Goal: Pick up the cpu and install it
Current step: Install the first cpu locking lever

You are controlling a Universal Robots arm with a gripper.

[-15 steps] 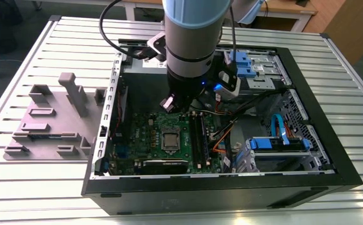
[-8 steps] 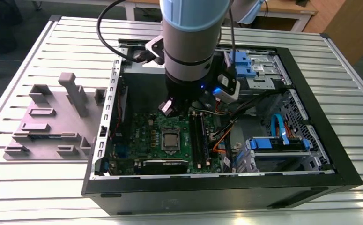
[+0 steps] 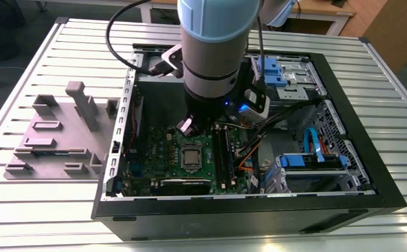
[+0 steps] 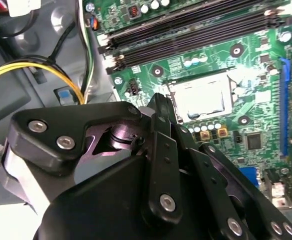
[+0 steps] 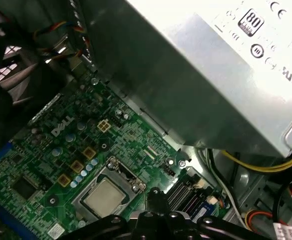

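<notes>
Below gripper | cpu seated in socket (motherboard) | gripper's state: cannot tell

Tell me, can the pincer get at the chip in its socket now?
Probably yes: the chip lies uncovered in the socket, and the pincer hangs just above it with nothing between.

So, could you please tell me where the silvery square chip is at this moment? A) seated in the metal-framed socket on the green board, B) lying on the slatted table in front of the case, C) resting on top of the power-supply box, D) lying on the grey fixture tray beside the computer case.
A: the chip lies flat inside the socket frame on the green board, with the end effector close above it.
</notes>
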